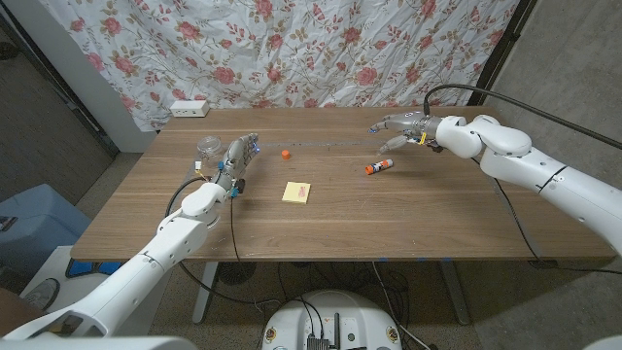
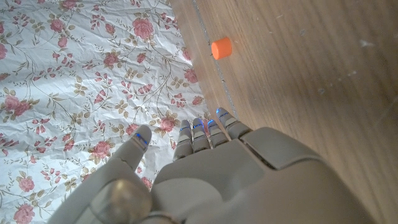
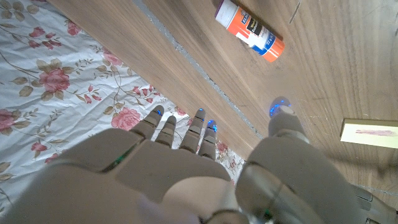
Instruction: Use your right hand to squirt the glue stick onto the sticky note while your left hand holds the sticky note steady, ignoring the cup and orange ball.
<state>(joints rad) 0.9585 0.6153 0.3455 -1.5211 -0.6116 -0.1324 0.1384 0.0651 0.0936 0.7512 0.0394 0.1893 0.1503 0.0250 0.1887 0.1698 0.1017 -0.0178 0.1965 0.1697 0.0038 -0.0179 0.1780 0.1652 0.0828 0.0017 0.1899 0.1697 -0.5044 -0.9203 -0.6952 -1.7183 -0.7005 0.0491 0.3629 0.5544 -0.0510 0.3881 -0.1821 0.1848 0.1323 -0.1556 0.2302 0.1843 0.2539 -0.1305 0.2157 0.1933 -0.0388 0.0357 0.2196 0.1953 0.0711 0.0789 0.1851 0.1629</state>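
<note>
Two hands are hovering over the wooden surface (image 1: pixel 389 224), one at each side of the yellow sticky note (image 1: pixel 296 192), which is lying flat near the middle with a pink smear on its top. Left of the sticky note, the left hand (image 1: pixel 234 162) is standing over the surface with its fingers (image 2: pixel 200 138) straight and slightly apart, holding nothing. Just left of that hand, a clear cup (image 1: pixel 208 149) is sitting near the far edge. Behind the sticky note and slightly to its left, a small orange piece (image 1: pixel 285 153) is resting alone. Right of the sticky note and well apart from it, the glue stick (image 1: pixel 378 167) is lying on its side, orange end pointing toward the note. Farther right and behind the glue stick, the right hand (image 1: pixel 405 129) is hanging above the surface, fingers (image 3: pixel 202 129) spread and empty, not touching the glue stick.
</note>
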